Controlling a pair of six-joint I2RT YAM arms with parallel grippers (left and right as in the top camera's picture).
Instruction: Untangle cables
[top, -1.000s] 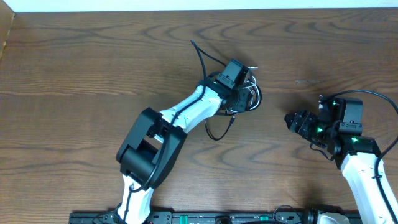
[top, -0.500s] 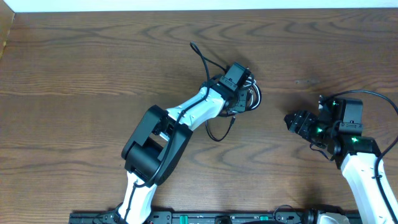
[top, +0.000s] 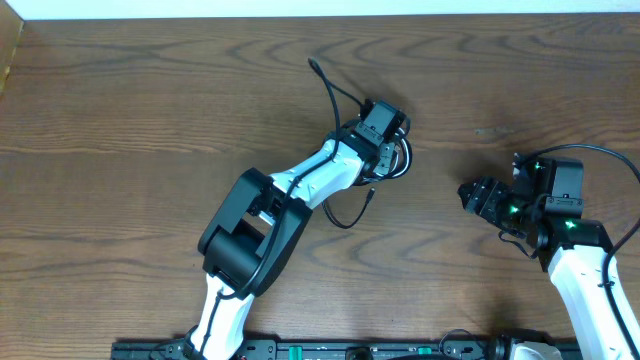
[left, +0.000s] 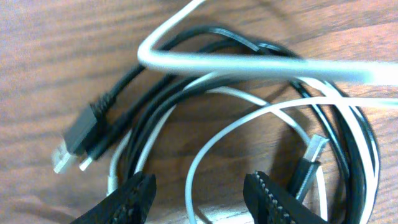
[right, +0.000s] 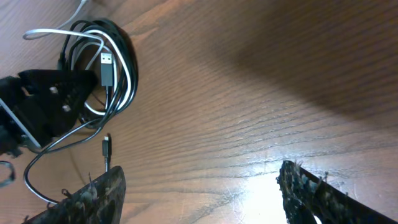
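The black cable (left: 186, 93) and the white cable (left: 249, 65) lie looped together in one bundle (top: 400, 158) at the table's middle. My left gripper (left: 200, 199) is open right over the bundle, a white strand running between its fingers, nothing clamped. In the overhead view the left gripper (top: 388, 135) covers most of the bundle. One black end (top: 314, 66) trails toward the near side. My right gripper (top: 470, 194) is open and empty, to the right of the bundle. The right wrist view shows the bundle (right: 115, 68) at upper left.
The wooden table (top: 150, 120) stretches around the bundle. The left arm (top: 300, 185) reaches diagonally from the near edge. A thick black robot cable (top: 600, 152) arcs over the right arm. A light strip (top: 10, 50) borders the table's far left corner.
My left gripper has shifted slightly toward the far side over the bundle, and the loops and trailing black end moved a little with it. The right arm has not moved.
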